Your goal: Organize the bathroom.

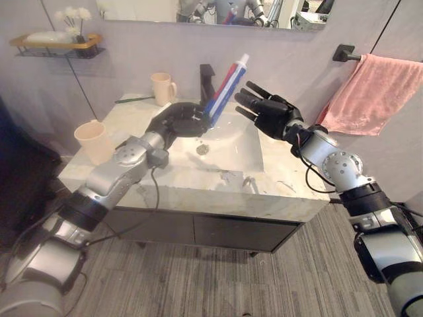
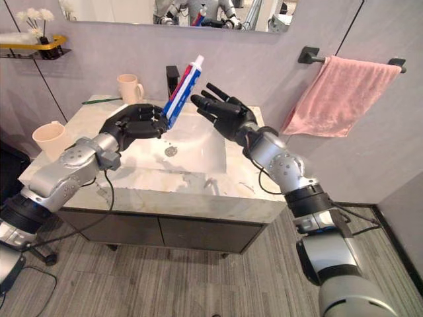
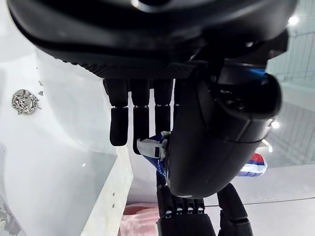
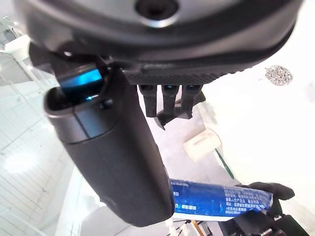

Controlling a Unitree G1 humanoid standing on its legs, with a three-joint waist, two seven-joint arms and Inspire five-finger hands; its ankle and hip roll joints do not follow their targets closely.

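Our left robot hand (image 1: 177, 121) curls round the lower end of the toothpaste tube (image 1: 226, 87), holding it upright over the sink (image 1: 248, 153) so our right robot hand (image 1: 268, 110), fingers spread and empty just beside the tube, can probably take it.

A toothpaste tube (image 1: 227, 88) with blue, red and white stripes and a white cap stands tilted above the white sink (image 1: 248, 146), cap end up and leaning toward the wall, its lower end pinched in the curled fingers of the left hand (image 1: 180, 119).
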